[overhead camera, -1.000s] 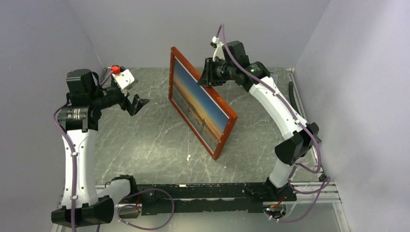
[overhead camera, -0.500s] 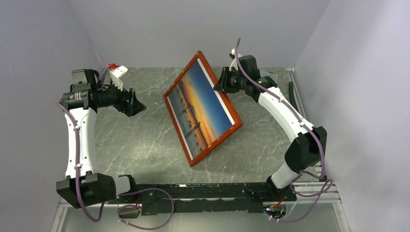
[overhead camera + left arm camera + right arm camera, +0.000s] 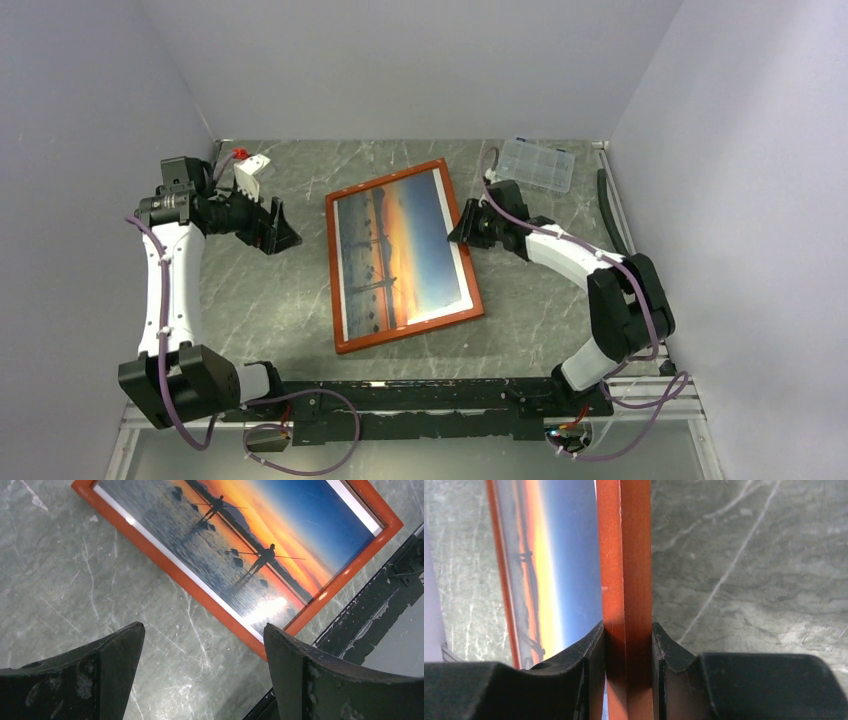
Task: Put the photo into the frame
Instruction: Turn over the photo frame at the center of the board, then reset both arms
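The right end effector is pinching the right border of the frame, which is tilted mid-surface with that side held up off the table, its long axis running far edge to near edge. The photo is sitting face-up inside. The left end effector is hanging wide open and empty toward the left edge.

Wide-open left hand; right hand in tight pinch.

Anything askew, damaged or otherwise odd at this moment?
Minor only. The frame is face up, turned askew and tilted, its right side off the table, with the jaws of the right gripper clamped on its right border. A white strip shows along the near edge of the photo; margin or gap, cannot tell. No damage visible.
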Robot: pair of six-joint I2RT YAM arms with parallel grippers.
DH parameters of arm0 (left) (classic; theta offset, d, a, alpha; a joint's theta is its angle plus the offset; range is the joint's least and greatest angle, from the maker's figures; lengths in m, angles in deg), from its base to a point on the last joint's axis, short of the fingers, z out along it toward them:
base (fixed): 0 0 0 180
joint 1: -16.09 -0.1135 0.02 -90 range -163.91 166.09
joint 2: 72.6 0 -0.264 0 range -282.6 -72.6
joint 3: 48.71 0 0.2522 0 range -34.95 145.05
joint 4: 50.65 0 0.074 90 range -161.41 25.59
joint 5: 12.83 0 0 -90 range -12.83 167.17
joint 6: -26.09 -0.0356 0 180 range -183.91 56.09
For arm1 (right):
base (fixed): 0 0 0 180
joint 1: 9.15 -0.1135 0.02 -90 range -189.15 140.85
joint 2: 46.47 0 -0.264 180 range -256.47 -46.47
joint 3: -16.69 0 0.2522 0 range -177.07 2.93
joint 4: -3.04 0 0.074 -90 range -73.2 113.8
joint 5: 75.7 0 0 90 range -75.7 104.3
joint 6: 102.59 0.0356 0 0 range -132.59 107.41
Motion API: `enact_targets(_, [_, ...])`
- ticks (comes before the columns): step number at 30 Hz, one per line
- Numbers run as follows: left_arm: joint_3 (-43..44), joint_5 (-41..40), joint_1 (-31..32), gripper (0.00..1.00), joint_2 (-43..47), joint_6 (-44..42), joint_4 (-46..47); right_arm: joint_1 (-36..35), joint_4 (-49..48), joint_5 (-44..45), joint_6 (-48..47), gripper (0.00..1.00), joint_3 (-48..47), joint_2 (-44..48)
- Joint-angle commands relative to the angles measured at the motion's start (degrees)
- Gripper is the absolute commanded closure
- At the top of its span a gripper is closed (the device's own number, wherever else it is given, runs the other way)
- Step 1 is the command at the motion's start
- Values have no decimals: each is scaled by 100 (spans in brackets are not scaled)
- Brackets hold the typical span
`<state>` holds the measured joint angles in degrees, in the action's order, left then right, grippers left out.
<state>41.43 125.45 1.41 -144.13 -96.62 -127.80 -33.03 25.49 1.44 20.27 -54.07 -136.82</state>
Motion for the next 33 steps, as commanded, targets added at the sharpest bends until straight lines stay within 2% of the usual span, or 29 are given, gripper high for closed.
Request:
enact_targets(1, [79,-348,-49,6,-325,162,-92,-32,-791,742,113,73,482,-72])
enact_targets(4, [-45,-428,-86,6,-393,415,146,-34,-1083,860,164,64,669,-103])
enact_targets(11, [-673,-495,-98,6,-457,967,1143,-14,-1105,1215,43,24,773,-167])
enact_targets(16, [-815,-473,-101,6,-739,1096,1408,27,-899,1564,-6,13,650,-26])
enact_targets(18, [-932,-540,-100,6,-813,1226,1668,70,-667,1914,11,2,664,172])
enact_targets(23, [-1474,-909,-90,6,-901,1872,2894,567,-481,2625,124,0,996,983])
enact_targets(26, [-1823,-1265,-88,6,-1007,2329,3740,677,-49,4125,-108,0,1012,1317])
enact_targets(30, [-2189,-1690,-88,6,-1235,2658,4678,795,-291,5494,-788,0,1287,1290])
enact_targets(32, [-2424,-1741,-90,6,-1367,2747,5233,1190,-122,5435,-667,0,1199,1169])
enact_targets(33, [-2563,-1707,-88,6,-1458,2816,5584,1444,-129,5060,-556,0,1187,1164])
